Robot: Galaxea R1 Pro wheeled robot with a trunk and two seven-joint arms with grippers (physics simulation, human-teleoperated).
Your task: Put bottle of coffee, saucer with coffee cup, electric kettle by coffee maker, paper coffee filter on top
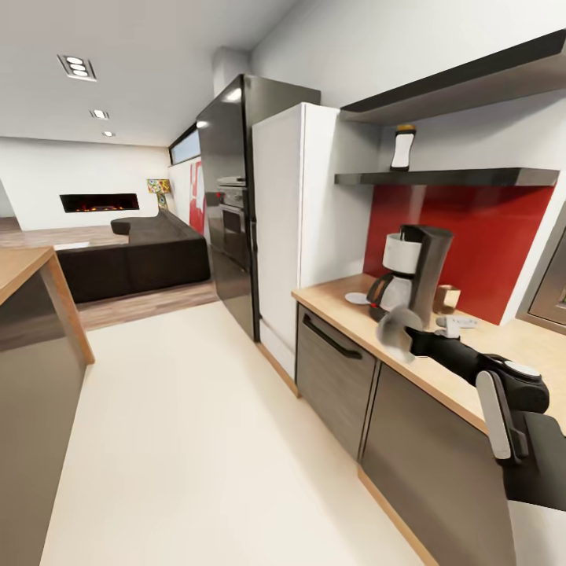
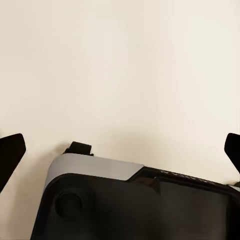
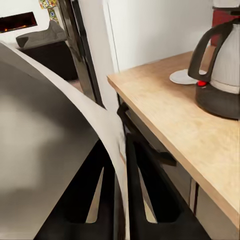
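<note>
Right tool holding paper filter at counter edge, just short of coffee maker.

Right tool (image 1: 410, 339) has its fingers pressed together on the paper filter (image 1: 398, 328); in the right wrist view the filter (image 3: 55, 130) is a big pale sheet clamped between the two dark fingers (image 3: 150, 195). Filter sits in front of the coffee maker (image 1: 409, 271), below its top, not touching it. Coffee maker stands on the counter (image 1: 338, 310) against the red backsplash (image 1: 479, 236), saucer (image 1: 357, 298) just beside its base on the fridge side. Coffee bottle (image 1: 402, 147) upright on the black wall shelf (image 1: 448, 178) above. Left tool (image 2: 120, 150): finger tips wide apart, spread, nothing between them, cream floor (image 2: 120, 65) beyond.
</note>
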